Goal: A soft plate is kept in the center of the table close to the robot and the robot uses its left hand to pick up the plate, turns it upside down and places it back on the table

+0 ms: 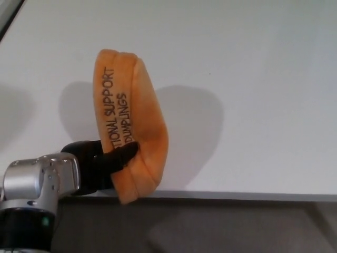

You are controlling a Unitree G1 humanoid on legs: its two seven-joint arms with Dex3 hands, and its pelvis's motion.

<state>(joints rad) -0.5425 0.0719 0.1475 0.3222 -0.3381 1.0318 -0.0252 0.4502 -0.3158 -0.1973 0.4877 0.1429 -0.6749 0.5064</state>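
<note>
With the left hand point(100, 167) clamped on the orange soft plate point(131, 124) near its 6 o'clock rim, held on edge, roll fully over before lowering onto the white table point(253, 79).

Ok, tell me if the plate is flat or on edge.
On edge: the plate stands nearly vertical, pinched low by the left hand.

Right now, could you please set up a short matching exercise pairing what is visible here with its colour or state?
Things:
1. soft plate
2. left hand
3. table
4. lettering on the plate

Descriptions:
A. white, bare surface
B. black, shut on the plate's lower part
C. orange, held on edge
D. dark print running lengthwise

Pairs: 1-C, 2-B, 3-A, 4-D
</note>
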